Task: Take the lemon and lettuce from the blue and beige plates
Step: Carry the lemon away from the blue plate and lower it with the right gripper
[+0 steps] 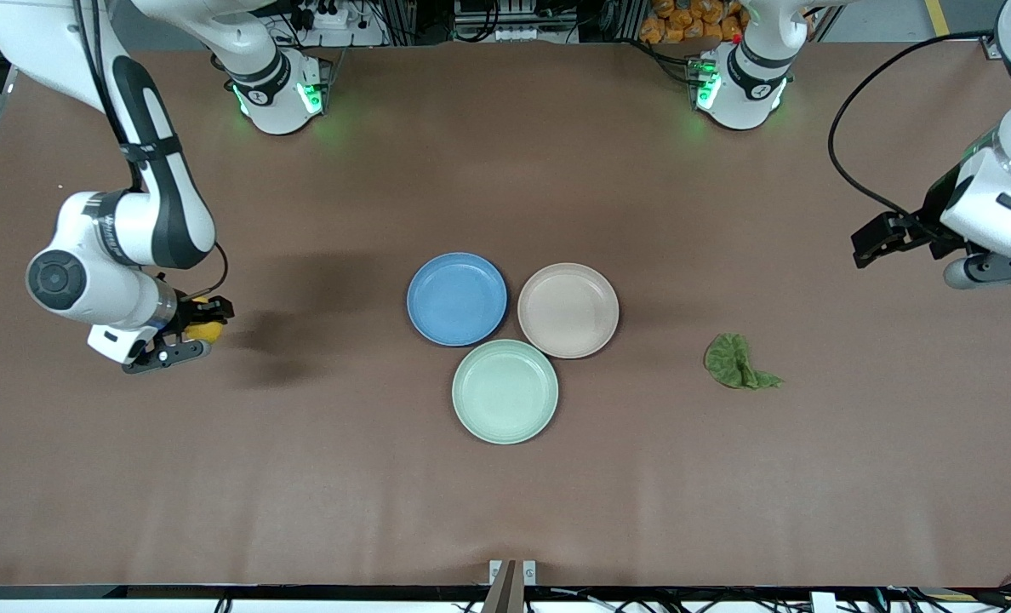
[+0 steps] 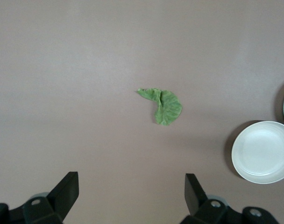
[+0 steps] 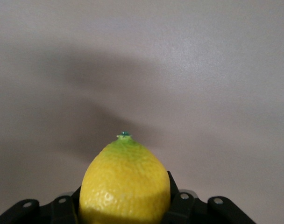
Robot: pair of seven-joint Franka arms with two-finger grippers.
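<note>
Right wrist view: lemon (image 3: 125,186) hiding right claw's (image 3: 124,205) fingertips.

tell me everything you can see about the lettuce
The lettuce is a single dark green leaf with a wrinkled, veined surface, folded over into a rounded lump with a short pointed end sticking out. It lies flat on the bare brown table, toward the left arm's end, beside the beige plate but apart from it. Nothing touches it; the open left gripper hangs in the air above the table, not on the leaf.
</note>
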